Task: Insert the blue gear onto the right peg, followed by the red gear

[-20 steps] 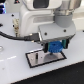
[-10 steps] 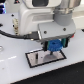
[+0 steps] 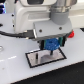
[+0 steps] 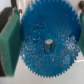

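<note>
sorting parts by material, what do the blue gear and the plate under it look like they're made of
Blue gear: probably molded plastic; even bright blue, semi-matte, crisp teeth on its rim. Plate: smooth white surface with a black border, maybe plastic or coated board; too blurred to tell.

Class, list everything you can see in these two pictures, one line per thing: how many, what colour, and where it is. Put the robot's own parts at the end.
blue gear: one, bright blue, held between the jaws above the plate; fills the wrist view.
plate: one, white with black border, lying on the table under the gripper.
peg: a dark one stands upright on the left part of the plate in the exterior view.
red gear: probably the red bit showing behind the right end of the gripper.
table: one, white, under everything.
gripper: one, white body with dark jaws closed on the blue gear.
arm: one, white, above the gripper.
</note>
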